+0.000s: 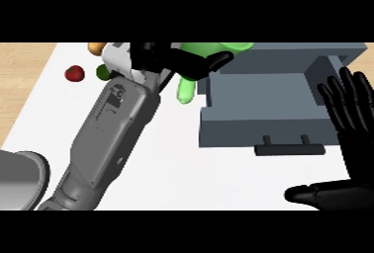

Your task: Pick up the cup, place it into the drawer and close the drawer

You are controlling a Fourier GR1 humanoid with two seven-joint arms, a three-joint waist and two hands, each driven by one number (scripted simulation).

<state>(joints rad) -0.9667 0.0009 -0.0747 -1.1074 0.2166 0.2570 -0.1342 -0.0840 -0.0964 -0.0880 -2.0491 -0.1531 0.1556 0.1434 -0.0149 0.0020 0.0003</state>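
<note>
The left hand [191, 62], fingers curled around the bright green plastic cup [196, 59], holds it at 12 o'clock beside the open grey box-shaped drawer [259, 131], likely ready for placing, while the right hand [350, 116] rests at 3 o'clock, fingers spread straight.

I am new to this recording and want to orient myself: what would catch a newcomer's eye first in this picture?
First, the bright green cup at the top centre, with the fingers of the left hand curled round it, just left of the open grey drawer. The long grey left forearm runs diagonally up from the lower left. At the right edge the right hand rests open, fingers up.
</note>
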